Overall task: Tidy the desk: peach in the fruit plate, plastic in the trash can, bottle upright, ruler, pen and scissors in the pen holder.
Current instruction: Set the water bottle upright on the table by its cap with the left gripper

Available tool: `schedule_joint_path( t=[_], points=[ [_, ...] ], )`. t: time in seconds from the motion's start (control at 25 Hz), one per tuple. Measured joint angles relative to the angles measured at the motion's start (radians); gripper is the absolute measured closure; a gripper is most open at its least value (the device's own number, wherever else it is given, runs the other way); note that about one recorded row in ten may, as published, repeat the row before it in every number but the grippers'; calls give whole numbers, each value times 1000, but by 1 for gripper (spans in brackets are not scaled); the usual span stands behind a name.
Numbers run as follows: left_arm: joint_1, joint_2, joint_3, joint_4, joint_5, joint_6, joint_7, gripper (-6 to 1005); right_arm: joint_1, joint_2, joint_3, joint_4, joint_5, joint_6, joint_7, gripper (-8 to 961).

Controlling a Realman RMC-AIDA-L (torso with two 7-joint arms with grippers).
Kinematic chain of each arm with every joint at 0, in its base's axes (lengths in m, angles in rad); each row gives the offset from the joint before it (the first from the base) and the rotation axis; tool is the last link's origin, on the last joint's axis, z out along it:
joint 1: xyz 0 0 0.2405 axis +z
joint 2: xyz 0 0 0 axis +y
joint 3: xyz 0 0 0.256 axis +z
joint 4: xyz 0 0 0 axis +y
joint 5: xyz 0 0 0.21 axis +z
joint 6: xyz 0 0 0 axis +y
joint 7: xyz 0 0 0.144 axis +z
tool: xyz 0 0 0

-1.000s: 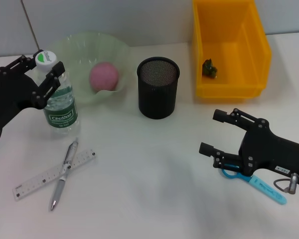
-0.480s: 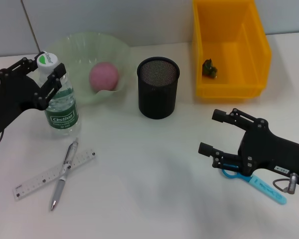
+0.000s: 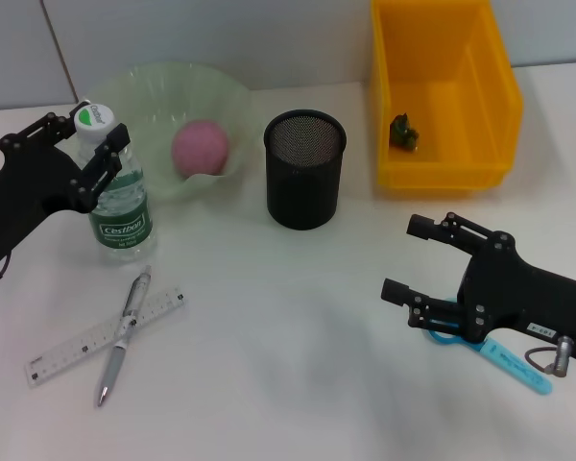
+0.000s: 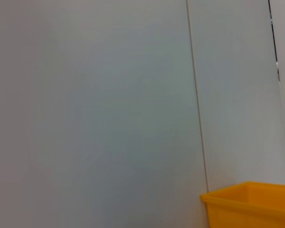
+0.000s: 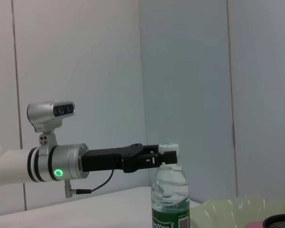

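White counter (image 3: 298,336), bottle (image 3: 118,192) upright beside the plate (image 3: 163,91).
Left gripper (image 3: 82,154) flanks the bottle's neck, jaws closed on it; right gripper (image 3: 413,259), jaws apart, sits over scissors (image 3: 504,360) well right of it.

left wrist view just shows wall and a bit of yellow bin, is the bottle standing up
observer: yes, the bottle stands upright beside the fruit plate, with the left tool closed on its neck.
operator: where's the right tool
observer: the right tool is open, over the handle end of the scissors.
operator: pen holder filled yet
observer: no, the pen lies across the ruler on the table; the pen holder looks empty.
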Motion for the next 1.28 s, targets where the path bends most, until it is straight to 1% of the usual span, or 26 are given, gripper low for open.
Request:
schedule_joint_path(
  t=[1.28],
  points=[
    [18,-6,1,-2,-7,7,3,556,0,-2,4,0,-2,12,16,116]
  ],
)
